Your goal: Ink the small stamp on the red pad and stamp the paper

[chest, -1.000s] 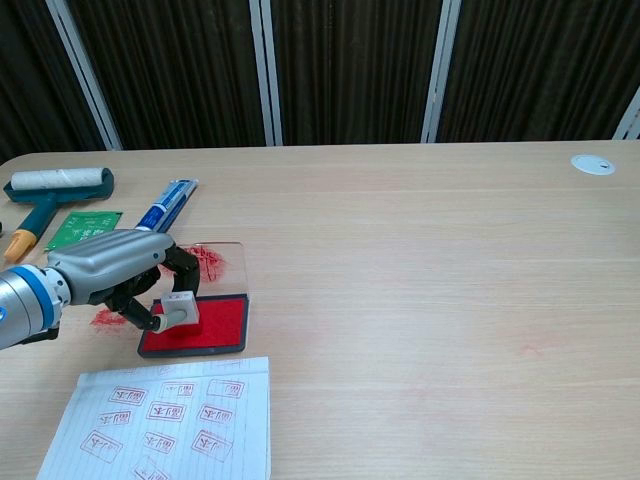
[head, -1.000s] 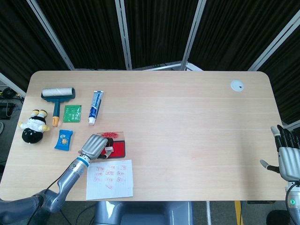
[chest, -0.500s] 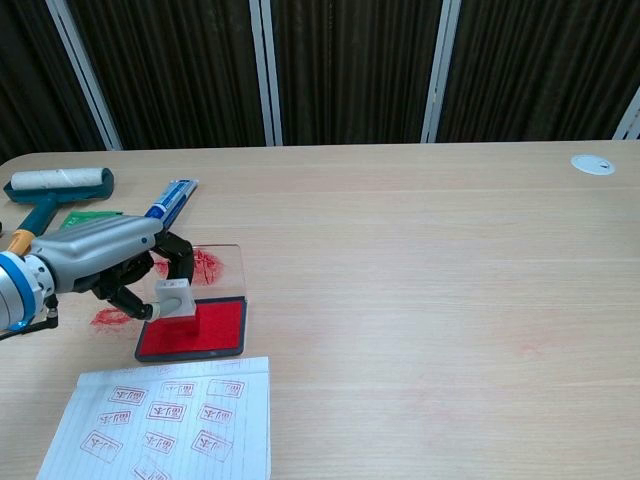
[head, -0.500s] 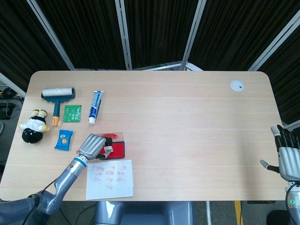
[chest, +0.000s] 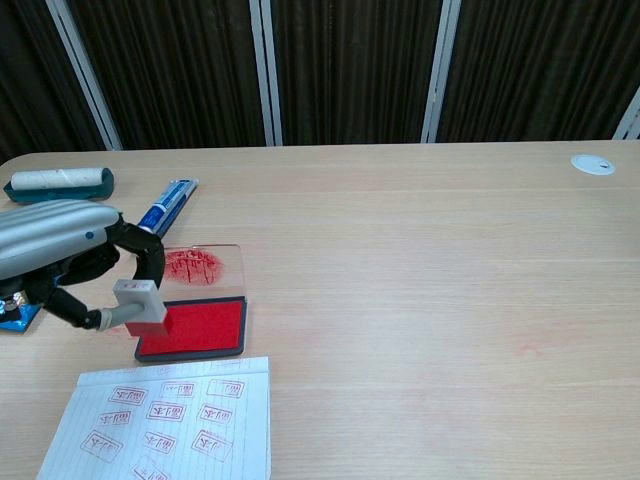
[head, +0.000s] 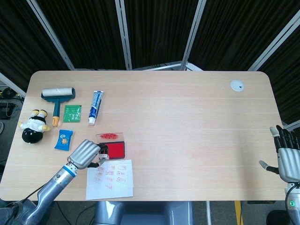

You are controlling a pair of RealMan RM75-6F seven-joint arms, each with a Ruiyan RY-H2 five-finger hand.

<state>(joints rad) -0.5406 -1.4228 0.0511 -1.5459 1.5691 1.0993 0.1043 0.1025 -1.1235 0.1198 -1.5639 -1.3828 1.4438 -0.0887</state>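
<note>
While the left hand [chest: 60,255] pinches the small stamp [chest: 140,306] just above the red pad [chest: 200,328] (near the paper [chest: 165,425]), the right hand [head: 286,157] stays loose, holding nothing.

A pale wood-grain table [chest: 420,260], matt and smooth, is seen. The left hand [chest: 50,245] is cased in glossy silver metal with black parts. The small stamp [chest: 140,305] looks like white plastic. The red pad [chest: 200,328] appears matt, its lid [chest: 205,270] clear plastic smeared red. The paper [chest: 170,420] is lined and matt.
</note>
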